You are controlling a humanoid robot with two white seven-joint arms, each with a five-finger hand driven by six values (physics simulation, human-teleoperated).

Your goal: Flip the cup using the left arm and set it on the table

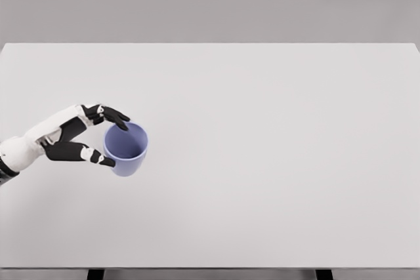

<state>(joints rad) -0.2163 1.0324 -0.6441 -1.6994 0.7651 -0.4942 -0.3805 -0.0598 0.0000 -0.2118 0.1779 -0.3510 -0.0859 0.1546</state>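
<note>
One robot hand (92, 141), my left, was clamped around the blue cup (126, 149), dark fingers (117, 117) on its far rim and thumb low on its near side. The cup sat at the left of the white desk (275, 162), mouth up. I judged a thin pinch could slip on release and tip it.

White table (275, 162) (dark legs (96, 274) at its near edge) against grey wall (210, 1)
</note>
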